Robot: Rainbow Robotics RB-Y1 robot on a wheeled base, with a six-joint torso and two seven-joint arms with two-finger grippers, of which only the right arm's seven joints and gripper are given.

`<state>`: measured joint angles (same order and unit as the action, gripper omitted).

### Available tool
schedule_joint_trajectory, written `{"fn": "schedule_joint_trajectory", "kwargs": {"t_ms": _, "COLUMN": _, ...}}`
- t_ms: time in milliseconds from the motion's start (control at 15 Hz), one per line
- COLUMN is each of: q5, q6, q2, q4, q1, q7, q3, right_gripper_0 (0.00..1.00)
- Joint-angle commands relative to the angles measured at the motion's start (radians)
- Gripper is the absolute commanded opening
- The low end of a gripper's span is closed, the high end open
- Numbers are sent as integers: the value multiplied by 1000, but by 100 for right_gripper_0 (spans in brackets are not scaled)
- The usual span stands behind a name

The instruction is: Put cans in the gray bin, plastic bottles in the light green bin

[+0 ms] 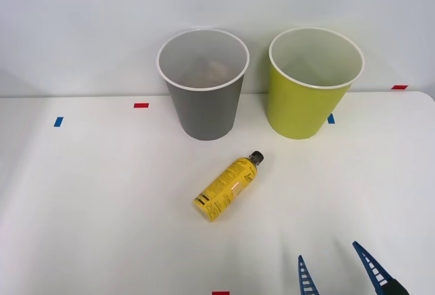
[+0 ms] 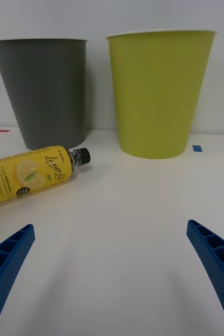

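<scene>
The right pincer [image 1: 336,262] hangs low over the near edge of the white bench [image 1: 88,206], its blue ribbed fingers [image 2: 216,262] spread wide and holding nothing. Ahead of it and to its left, with bare bench between, one yellow plastic bottle [image 1: 226,187] lies on its side, black cap pointing toward the bins. Behind the bottle stand two bins side by side, apart from each other: the gray bin [image 1: 204,108] on the left and the light green bin [image 1: 306,101] on the right, both upright. Something reddish shows dimly inside the gray bin, too faint to identify. Small red and blue tape marks [image 1: 141,105] dot the bench.
</scene>
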<state>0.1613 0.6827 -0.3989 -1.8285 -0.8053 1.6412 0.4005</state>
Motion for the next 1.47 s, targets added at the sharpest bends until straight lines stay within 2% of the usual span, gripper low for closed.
{"fn": "schedule_joint_trajectory", "kwargs": {"t_ms": 67, "q5": 0, "q6": 0, "q2": 0, "q4": 0, "q1": 0, "q7": 0, "q3": 0, "right_gripper_0": 100}}
{"fn": "schedule_joint_trajectory", "kwargs": {"t_ms": 1467, "q5": 0, "q6": 0, "q2": 0, "q4": 0, "q1": 0, "q7": 0, "q3": 0, "right_gripper_0": 100}}
